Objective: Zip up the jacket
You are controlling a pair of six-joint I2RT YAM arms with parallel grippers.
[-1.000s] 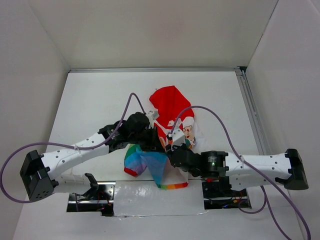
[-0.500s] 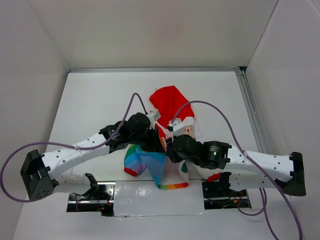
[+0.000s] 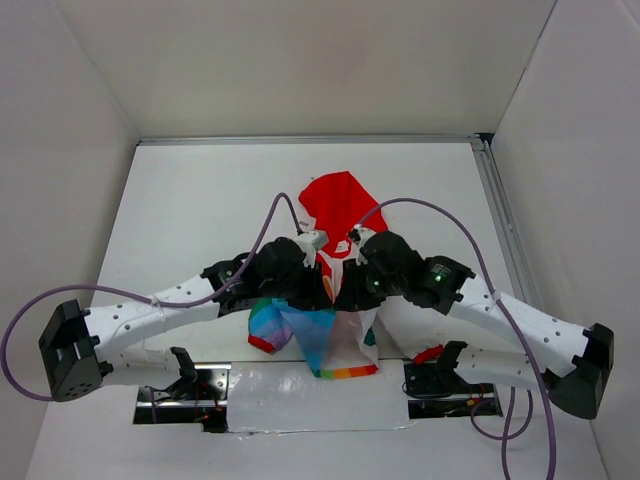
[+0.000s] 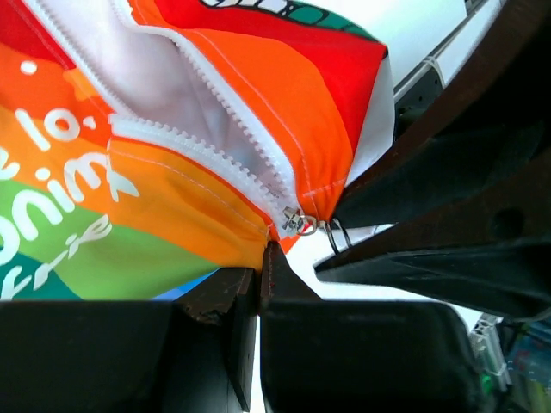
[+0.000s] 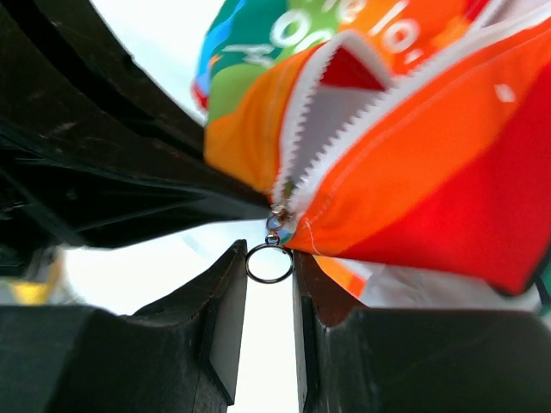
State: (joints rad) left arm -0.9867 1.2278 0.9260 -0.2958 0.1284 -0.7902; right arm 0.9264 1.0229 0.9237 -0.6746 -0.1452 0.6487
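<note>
The jacket [image 3: 338, 208] lies mid-table, red hood far, rainbow half [image 3: 300, 335] and white half [image 3: 356, 340] near. My left gripper [image 3: 321, 296] and right gripper [image 3: 346, 297] meet over its lower middle. In the left wrist view my left gripper [image 4: 260, 262] is shut on the orange fabric edge of the jacket [image 4: 207, 215] just beside the zipper slider [image 4: 297, 224]. In the right wrist view my right gripper [image 5: 269, 258] closes on the metal pull ring [image 5: 269, 263], which touches both pads. The white zipper teeth [image 5: 301, 120] spread apart beyond the slider [image 5: 277, 217].
White walls enclose the table on three sides. A metal rail [image 3: 500, 215] runs along the right edge. The arm bases and a taped mounting plate [image 3: 310, 395] sit at the near edge. Purple cables [image 3: 440, 230] loop above both arms.
My right arm has turned its gripper at the zipper beside the left gripper. My left arm has shifted slightly right while holding the jacket.
</note>
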